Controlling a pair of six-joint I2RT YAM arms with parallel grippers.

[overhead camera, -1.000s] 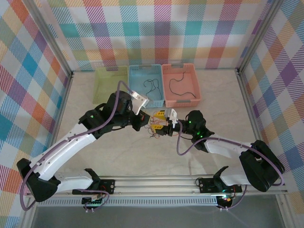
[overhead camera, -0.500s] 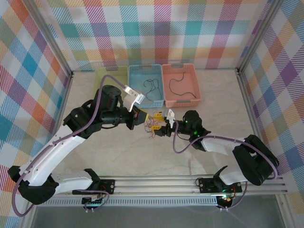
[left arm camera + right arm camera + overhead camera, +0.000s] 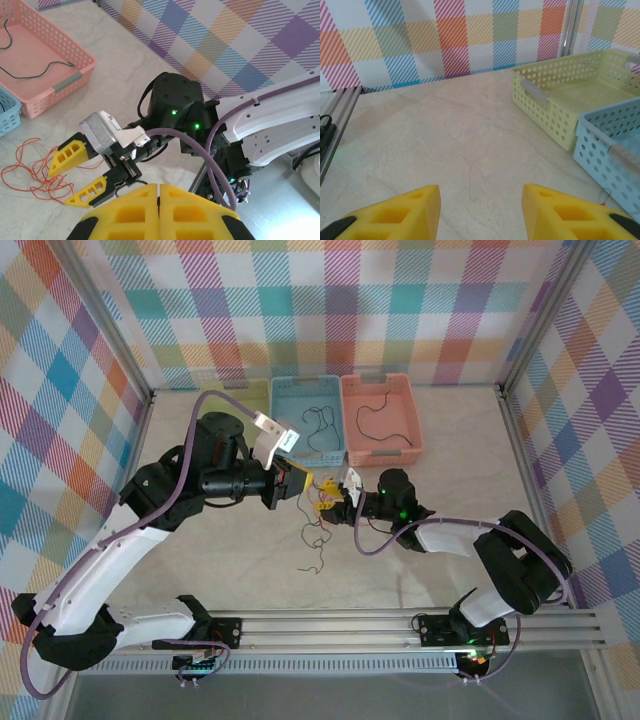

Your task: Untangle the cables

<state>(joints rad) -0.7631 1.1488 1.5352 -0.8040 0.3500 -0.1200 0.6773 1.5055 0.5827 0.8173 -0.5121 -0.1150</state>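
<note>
Wires first: the orange wire (image 3: 318, 512) lies in a loose tangle about mid-counter, right where my two end effectors meet. From the top camera I see a thin strand (image 3: 312, 552) trailing from that tangle across the counter (image 3: 460, 475) toward the near edge; I cannot settle its colour. In the left wrist view the orange loops spread flat on the counter, just beside the tips of the right end effector (image 3: 59, 188).

The left end effector (image 3: 303, 481) comes in from the left and points at the tangle. Its yellow fingers (image 3: 125, 215) are pressed together with no gap between them, so it is fully closed. Whether a wire is nipped between the pads I cannot tell.

The right end effector reaches in from the right, facing the left one. Its fingers (image 3: 410, 210) stand apart, partly open, and my right wrist camera shows bare counter in the gap, nothing clamped. Orange strands run up to its tips, but I cannot tell if they touch.

Three baskets sit in a row by the far wall: the green basket (image 3: 240, 400), the blue basket (image 3: 305, 381) and the pink basket (image 3: 385, 456). A dark wire (image 3: 363, 420) lies alone in the pink one, a second dark wire (image 3: 320, 422) curls in the blue one, and both are well apart from the tangle.
</note>
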